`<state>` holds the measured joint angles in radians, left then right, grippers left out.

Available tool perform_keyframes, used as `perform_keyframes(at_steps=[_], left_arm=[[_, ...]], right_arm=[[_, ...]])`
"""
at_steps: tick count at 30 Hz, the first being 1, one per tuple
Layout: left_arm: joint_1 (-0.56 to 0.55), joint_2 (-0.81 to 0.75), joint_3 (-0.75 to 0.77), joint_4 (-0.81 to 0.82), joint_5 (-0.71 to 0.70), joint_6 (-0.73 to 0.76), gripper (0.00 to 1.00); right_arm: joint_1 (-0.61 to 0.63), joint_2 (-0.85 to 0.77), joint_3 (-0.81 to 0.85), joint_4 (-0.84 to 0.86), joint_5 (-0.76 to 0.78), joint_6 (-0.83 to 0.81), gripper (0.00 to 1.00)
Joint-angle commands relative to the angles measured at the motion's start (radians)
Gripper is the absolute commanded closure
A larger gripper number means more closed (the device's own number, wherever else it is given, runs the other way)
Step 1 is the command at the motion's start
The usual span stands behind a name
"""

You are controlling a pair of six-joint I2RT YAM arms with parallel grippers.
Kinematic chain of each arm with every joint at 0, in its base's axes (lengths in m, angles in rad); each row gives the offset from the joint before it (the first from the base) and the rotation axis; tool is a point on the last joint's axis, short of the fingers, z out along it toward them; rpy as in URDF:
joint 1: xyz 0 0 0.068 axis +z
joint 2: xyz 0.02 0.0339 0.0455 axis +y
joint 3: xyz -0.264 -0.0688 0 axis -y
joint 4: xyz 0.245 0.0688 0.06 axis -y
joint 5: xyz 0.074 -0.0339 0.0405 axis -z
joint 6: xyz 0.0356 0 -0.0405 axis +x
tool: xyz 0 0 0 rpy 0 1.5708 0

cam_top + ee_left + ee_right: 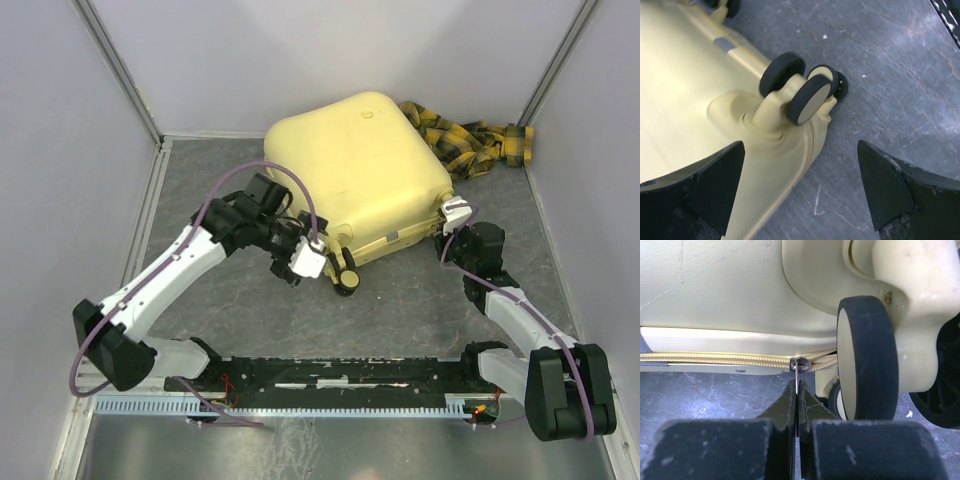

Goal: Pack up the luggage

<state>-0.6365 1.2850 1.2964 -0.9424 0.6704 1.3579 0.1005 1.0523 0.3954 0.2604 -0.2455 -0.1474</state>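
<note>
Luggage [355,170] (lid down), left jaws open beside wheels [810,97], right jaws pinching zipper pull [796,367]

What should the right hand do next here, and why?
Probably draw the zipper pull along the seam of the luggage: the right hand is pinched shut on it, the luggage looks closed, and the plaid cloth lies outside.
</note>
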Motion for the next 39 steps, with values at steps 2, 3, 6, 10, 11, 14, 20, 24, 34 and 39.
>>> perform_keyframes(at_steps=[2,3,6,10,11,14,20,24,34,39], left_arm=[[-0.112,0.097,0.127,-0.107,-0.046,0.361,0.01],[-0.129,0.124,0.151,-0.119,-0.055,0.366,0.01],[-0.161,0.185,0.189,-0.109,-0.088,0.368,0.01],[-0.188,0.222,0.172,-0.05,-0.146,0.42,0.01],[-0.193,0.233,0.172,-0.049,-0.158,0.443,0.01],[-0.2,0.269,0.179,-0.06,-0.192,0.497,0.03],[-0.202,0.331,0.209,-0.138,-0.272,0.52,0.36],[-0.201,0.348,0.233,-0.178,-0.292,0.484,0.64],[-0.126,0.348,0.249,-0.303,-0.311,0.426,0.97],[-0.104,0.348,0.247,-0.307,-0.305,0.408,0.97]], right_arm=[[0.002,-0.028,-0.029,0.13,-0.066,0.02,0.98],[0.003,-0.036,-0.035,0.133,-0.065,0.017,0.98],[0.002,-0.058,-0.047,0.134,-0.069,0.016,0.98],[0.003,-0.065,-0.05,0.134,-0.084,0.019,0.98],[0.004,-0.064,-0.049,0.134,-0.08,0.02,0.98],[0.004,-0.056,-0.05,0.153,-0.063,0.017,0.98],[0.004,-0.037,-0.082,0.273,-0.031,0.008,0.98],[0.002,-0.055,-0.082,0.297,0.01,0.021,0.98],[-0.034,-0.162,-0.102,0.187,0.018,-0.058,0.98],[-0.099,-0.157,-0.101,0.166,-0.073,-0.036,0.98]])
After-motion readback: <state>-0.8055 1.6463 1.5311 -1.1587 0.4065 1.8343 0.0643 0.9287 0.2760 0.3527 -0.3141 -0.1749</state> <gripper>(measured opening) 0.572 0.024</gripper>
